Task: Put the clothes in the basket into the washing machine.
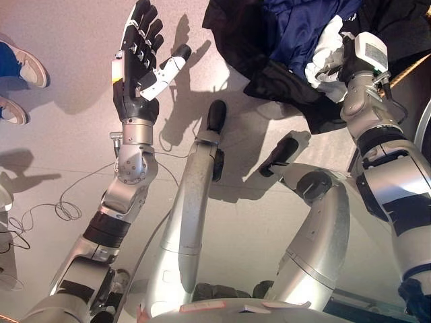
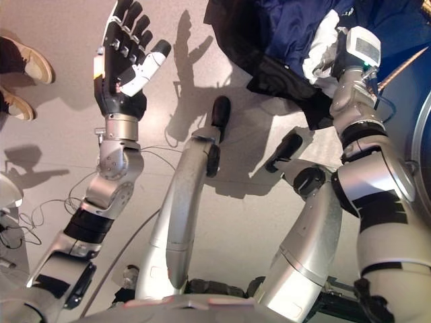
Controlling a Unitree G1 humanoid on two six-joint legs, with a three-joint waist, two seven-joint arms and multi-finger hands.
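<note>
The clothes (image 1: 296,40), a dark pile with navy and white bits, sit in a basket up top. My right hand (image 1: 340,64) is buried in that pile, so can't tell what the fingers are doing. My left hand (image 1: 138,57) is well left of it, fingers spread wide, holding nothing. 2 shoes (image 1: 20,81) further left.

No writing shows anywhere that I can read. The dark clothes (image 1: 283,47) carry no legible label, perhaps hidden in folds.
</note>
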